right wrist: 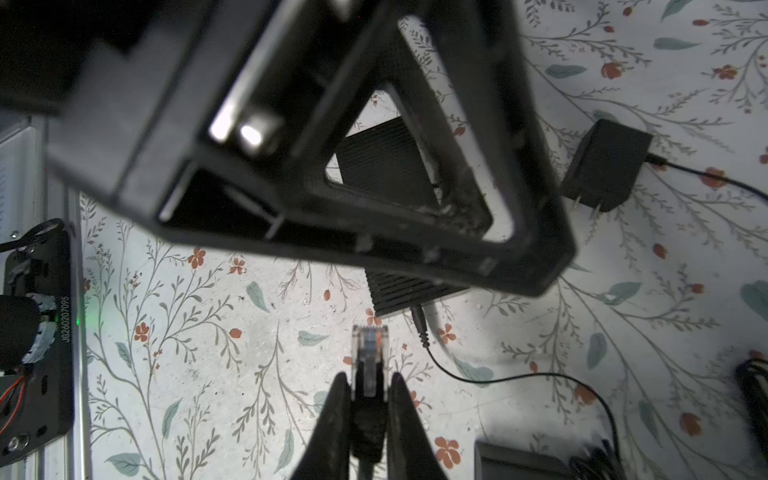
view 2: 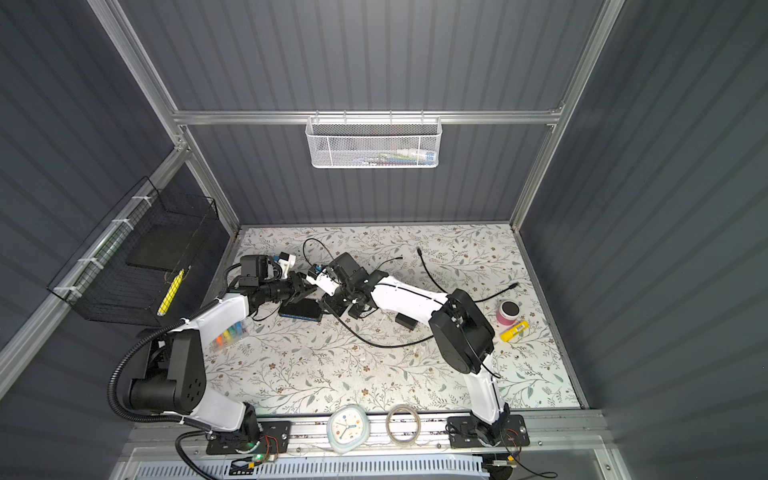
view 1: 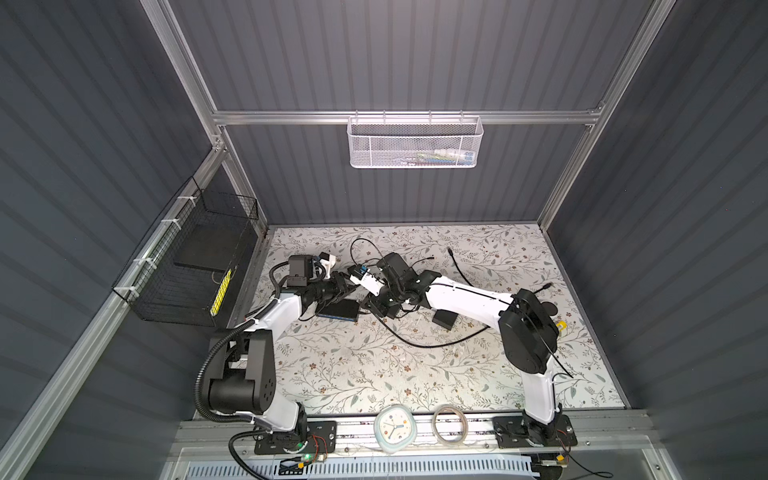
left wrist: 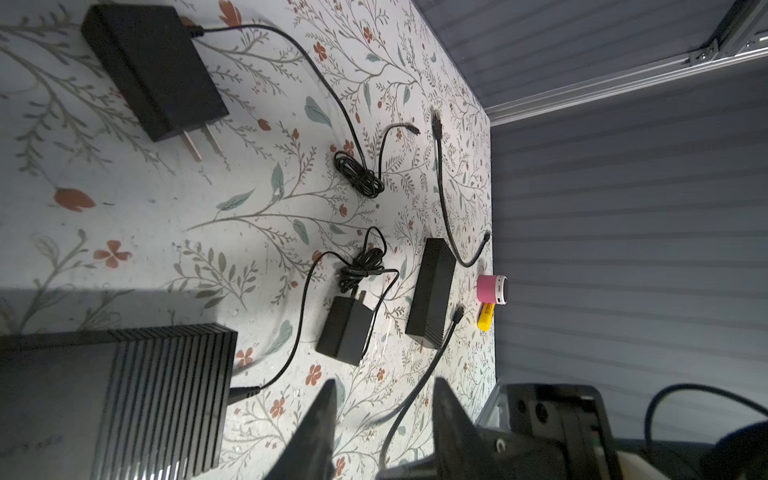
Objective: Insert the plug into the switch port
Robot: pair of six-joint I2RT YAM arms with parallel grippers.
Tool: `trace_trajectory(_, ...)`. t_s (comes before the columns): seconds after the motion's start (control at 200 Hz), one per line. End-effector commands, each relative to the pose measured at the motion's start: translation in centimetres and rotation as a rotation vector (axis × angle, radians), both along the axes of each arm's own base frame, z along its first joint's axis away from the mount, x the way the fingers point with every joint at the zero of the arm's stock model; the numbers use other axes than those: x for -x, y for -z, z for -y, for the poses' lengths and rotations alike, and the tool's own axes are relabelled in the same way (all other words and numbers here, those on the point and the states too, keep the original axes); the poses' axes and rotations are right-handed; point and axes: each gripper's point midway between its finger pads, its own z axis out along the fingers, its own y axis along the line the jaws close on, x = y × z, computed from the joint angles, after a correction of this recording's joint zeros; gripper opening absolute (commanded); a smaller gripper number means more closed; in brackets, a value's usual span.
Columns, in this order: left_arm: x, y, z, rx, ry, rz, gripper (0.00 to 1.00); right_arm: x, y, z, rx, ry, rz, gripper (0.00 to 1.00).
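The clear plug [right wrist: 369, 353] is clamped in the right gripper [right wrist: 368, 376], near the black box [right wrist: 395, 293]; the left gripper [left wrist: 386, 384] is seen part open, with nothing gripped

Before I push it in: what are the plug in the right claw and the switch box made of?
Plug: clear glossy plastic tip, orange wires showing through; black matte sleeve behind it, probably rubber.
Switch box: matte black ribbed casing, painted metal or plastic; the look leaves that open.

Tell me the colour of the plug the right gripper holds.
Clear plastic plug, black boot; right wrist view shows it best.
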Motion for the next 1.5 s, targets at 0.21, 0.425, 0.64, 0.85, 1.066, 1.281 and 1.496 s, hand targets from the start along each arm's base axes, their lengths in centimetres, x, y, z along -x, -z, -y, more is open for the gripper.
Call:
trace_trajectory(0.21,2.7,-0.3,0.9,0.027,0.087,-0.002,0.34,-1.8,-1.5,-1.3,-0.025,0.044,0.04,0.02)
trace_trajectory(0.425,2.8,-0.8,0.9,0.028,0.086,0.01,0.28,-2.0,-1.4,-1.6,-0.028,0.044,0.03,0.02)
trace_trajectory(0.64,2.9,-0.9,0.9,0.033,0.088,0.013,0.2,-2.4,-1.3,-1.4,-0.02,0.065,0.038,0.02)
trace_trajectory(0.85,3.0,-0.9,0.9,0.034,0.086,0.013,0.13,-2.4,-1.5,-1.8,-0.032,0.058,0.033,0.03)
trace_trajectory(1.066,2.8,-1.0,0.9,0.033,0.079,0.017,0.05,-2.3,-1.4,-1.5,-0.024,0.063,0.032,0.14)
trace_trajectory(1.281,2.7,-1.0,0.8,0.029,0.077,0.017,0.04,-1.7,-1.3,0.2,-0.05,0.06,0.003,0.35)
trace_trajectory(1.496,2.6,-1.2,0.8,0.029,0.077,0.022,0.04,-1.0,-1.0,1.8,-0.081,0.038,-0.048,0.35)
